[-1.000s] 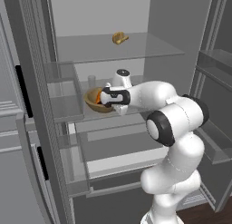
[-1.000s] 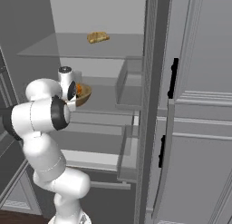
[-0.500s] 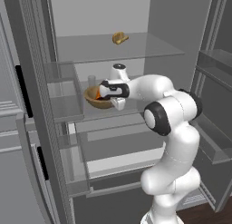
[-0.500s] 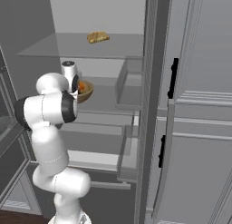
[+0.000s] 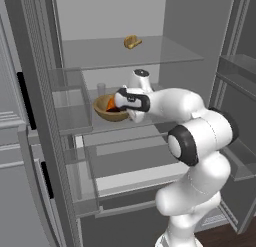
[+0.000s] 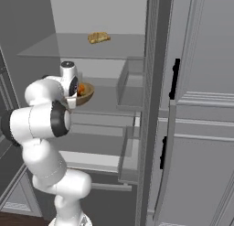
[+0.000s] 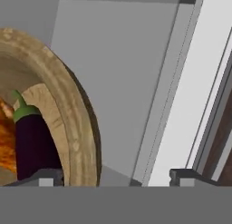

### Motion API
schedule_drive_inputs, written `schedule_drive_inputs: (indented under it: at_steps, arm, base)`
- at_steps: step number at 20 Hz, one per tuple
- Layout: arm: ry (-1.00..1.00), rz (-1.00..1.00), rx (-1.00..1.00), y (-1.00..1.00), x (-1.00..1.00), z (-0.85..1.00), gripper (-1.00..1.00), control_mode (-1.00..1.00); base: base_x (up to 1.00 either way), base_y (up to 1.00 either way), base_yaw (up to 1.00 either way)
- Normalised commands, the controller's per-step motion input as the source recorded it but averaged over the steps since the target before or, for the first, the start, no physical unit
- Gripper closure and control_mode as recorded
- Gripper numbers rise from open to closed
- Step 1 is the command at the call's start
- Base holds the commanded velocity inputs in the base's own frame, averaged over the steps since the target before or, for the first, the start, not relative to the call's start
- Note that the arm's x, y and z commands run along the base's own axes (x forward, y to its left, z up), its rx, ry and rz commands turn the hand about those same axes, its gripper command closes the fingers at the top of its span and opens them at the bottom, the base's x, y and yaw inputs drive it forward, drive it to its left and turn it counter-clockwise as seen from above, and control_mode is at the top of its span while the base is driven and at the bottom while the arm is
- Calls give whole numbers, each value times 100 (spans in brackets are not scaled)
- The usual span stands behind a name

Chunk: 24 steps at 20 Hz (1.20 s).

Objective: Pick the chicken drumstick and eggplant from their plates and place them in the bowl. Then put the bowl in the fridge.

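Observation:
The wooden bowl (image 5: 107,113) (image 6: 87,95) rests on the middle glass shelf inside the open fridge (image 5: 150,53). It holds the orange-brown chicken drumstick (image 5: 111,104) (image 7: 4,146) and the dark purple eggplant (image 7: 31,141) with its green cap. My gripper (image 7: 118,175) (image 5: 120,102) stands open astride the bowl's near rim (image 7: 74,128), one fingertip (image 7: 45,175) inside the bowl and the other well outside it. The plates are out of view.
A yellow-brown food item (image 5: 132,41) (image 6: 98,37) lies on the upper shelf. A clear glass (image 5: 101,88) stands behind the bowl. Door bins (image 5: 65,101) flank the left, a clear drawer (image 5: 130,161) sits below, and grey cabinets (image 6: 201,106) stand to the right.
My forearm and elbow have drawn back from the fridge and the hand has shifted slightly. The bowl has shifted slightly on the shelf.

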Motion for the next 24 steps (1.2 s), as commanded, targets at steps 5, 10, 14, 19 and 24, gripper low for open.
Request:
schedule_drive_inputs:
  at_steps: [5, 10, 14, 19, 24]
  arm:
    - [-19, 0, 9, -9, -90, 28, -100, -100]
    - [-4, 11, 0, -9, -100, 68, -100, -100]
    - [0, 7, 0, -4, -100, 61, -100, -100]
    - [0, 5, 0, -28, -100, 51, -100, -100]
    - [-2, 3, 0, -53, -100, 31, -100, -100]
  base:
    - [0, 0, 0]
    - [0, 0, 0]
    - [0, 0, 0]
    - [0, 0, 0]
    - [0, 0, 0]
